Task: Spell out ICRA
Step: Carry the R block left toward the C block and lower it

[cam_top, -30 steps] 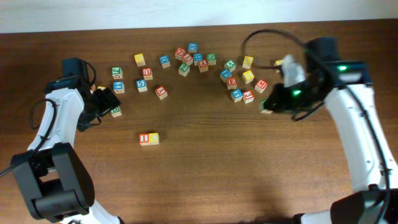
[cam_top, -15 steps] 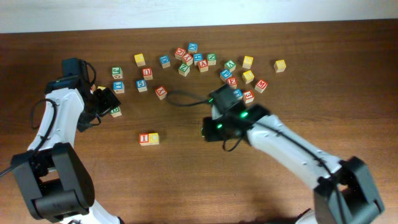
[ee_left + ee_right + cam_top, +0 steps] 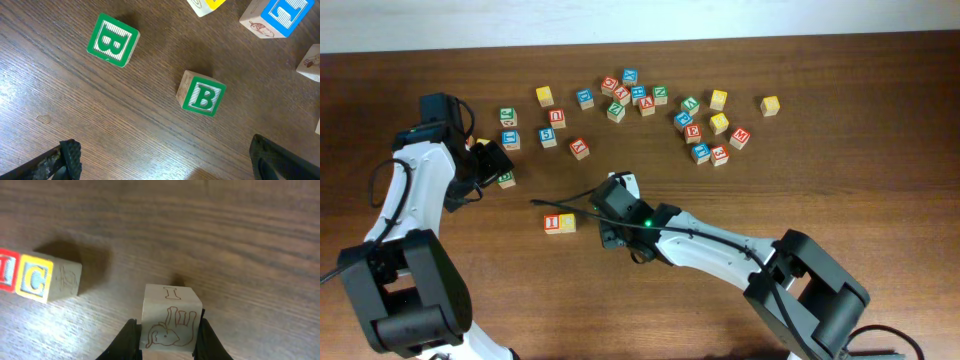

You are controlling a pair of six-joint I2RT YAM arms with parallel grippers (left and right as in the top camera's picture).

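Observation:
The red I cube (image 3: 553, 223) and the yellow C cube (image 3: 567, 222) stand side by side on the table, also in the right wrist view as I (image 3: 7, 270) and C (image 3: 35, 279). My right gripper (image 3: 611, 231) is just right of them. It is shut (image 3: 169, 330) on a wooden cube (image 3: 172, 317) whose visible face shows an elephant outline; its coloured letter is hidden. My left gripper (image 3: 492, 166) is open (image 3: 167, 167) and empty, near two green B cubes (image 3: 112, 40) (image 3: 202, 96). I cannot make out the R and A cubes.
Several letter cubes lie scattered along the back of the table, one group (image 3: 630, 95) in the middle and one (image 3: 705, 130) to its right. A lone yellow cube (image 3: 770, 105) sits far right. More cubes (image 3: 549, 136) lie near the left arm.
My right arm has swung from the far right across the table to just right of the I and C cubes, with the cube in its jaws. The left arm has not moved.

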